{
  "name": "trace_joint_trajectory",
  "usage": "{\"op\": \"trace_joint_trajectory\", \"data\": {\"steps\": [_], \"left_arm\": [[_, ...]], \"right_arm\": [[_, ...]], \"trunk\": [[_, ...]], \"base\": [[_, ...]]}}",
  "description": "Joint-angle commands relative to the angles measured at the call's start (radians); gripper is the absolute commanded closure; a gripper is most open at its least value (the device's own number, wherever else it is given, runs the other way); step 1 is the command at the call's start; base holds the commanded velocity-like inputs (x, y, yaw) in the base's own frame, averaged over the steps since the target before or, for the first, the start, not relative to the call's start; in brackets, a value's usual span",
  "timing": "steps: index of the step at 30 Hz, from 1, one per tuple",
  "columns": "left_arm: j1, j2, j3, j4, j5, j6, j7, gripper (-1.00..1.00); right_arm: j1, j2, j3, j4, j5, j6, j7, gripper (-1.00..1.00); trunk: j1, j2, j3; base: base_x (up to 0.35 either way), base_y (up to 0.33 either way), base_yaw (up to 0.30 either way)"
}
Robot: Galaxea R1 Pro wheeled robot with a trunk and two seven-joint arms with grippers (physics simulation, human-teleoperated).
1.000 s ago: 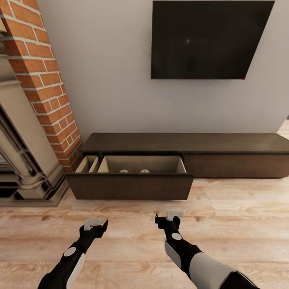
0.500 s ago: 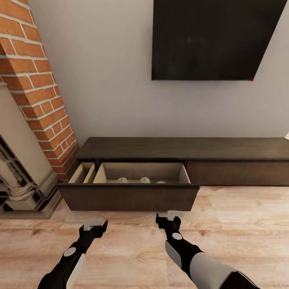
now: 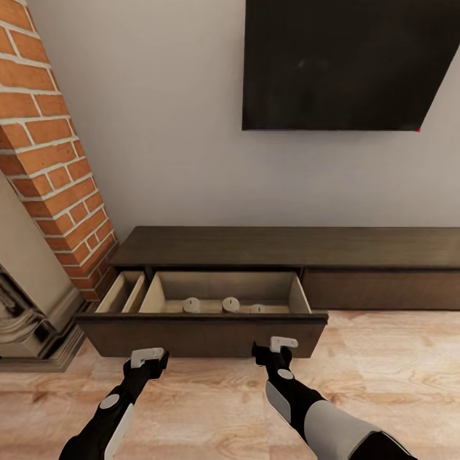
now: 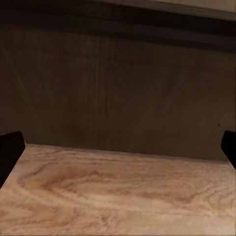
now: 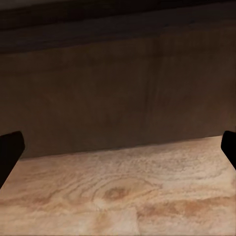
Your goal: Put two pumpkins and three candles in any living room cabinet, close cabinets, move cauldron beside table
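The low dark-brown cabinet (image 3: pixel 287 246) stands against the wall with its left drawer pulled out. Three beige candles (image 3: pixel 191 305), (image 3: pixel 230 304), (image 3: pixel 257 308) stand inside the drawer along its front wall. My left gripper (image 3: pixel 148 355) and right gripper (image 3: pixel 276 348) hover just in front of the drawer front (image 3: pixel 204 335), both open and holding nothing. Each wrist view faces that dark front panel (image 4: pixel 118 98) (image 5: pixel 118 88) over the wooden floor, with black fingertips (image 4: pixel 10 150) (image 5: pixel 10 147) spread wide at the edges. The pumpkins, the cauldron and the table are out of view.
A brick chimney column (image 3: pixel 51 160) and a stone fireplace surround (image 3: pixel 25 306) stand close at the left. A dark TV (image 3: pixel 338 64) hangs on the wall above. The cabinet's right section (image 3: pixel 383 289) is shut. Wooden floor (image 3: pixel 390 383) stretches to the right.
The camera has rolled closer to the cabinet, so the drawer looks bigger and nearer the grippers. A third candle now shows inside. The arms keep the same pose.
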Motion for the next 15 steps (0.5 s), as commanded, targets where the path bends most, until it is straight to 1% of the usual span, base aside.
{"op": "trace_joint_trajectory", "data": {"steps": [1, 3, 5, 15], "left_arm": [[0.0, 0.0, 0.001, 0.002, 0.0, 0.0, 0.006, -1.0], [0.0, 0.0, 0.001, 0.007, 0.001, -0.002, 0.03, -1.0], [0.0, -0.001, 0.0, 0.009, 0.002, -0.005, 0.044, -1.0], [0.0, -0.002, -0.003, 0.011, 0.001, -0.008, 0.054, -1.0]], "right_arm": [[0.0, -0.001, -0.006, 0.0, 0.0, 0.005, 0.0, -1.0], [0.0, -0.007, -0.021, 0.0, -0.002, 0.019, -0.001, -1.0], [-0.001, -0.012, -0.029, 0.001, -0.003, 0.029, -0.001, -1.0], [0.001, -0.015, -0.034, 0.002, -0.002, 0.035, 0.0, -1.0]], "trunk": [[0.0, 0.0, 0.0], [0.0, 0.0, 0.0], [0.0, 0.0, 0.0], [0.0, 0.0, 0.0]], "base": [[0.308, 0.0, 0.0], [0.236, 0.0, 0.0], [0.101, 0.0, 0.0], [0.017, 0.0, 0.0]]}}
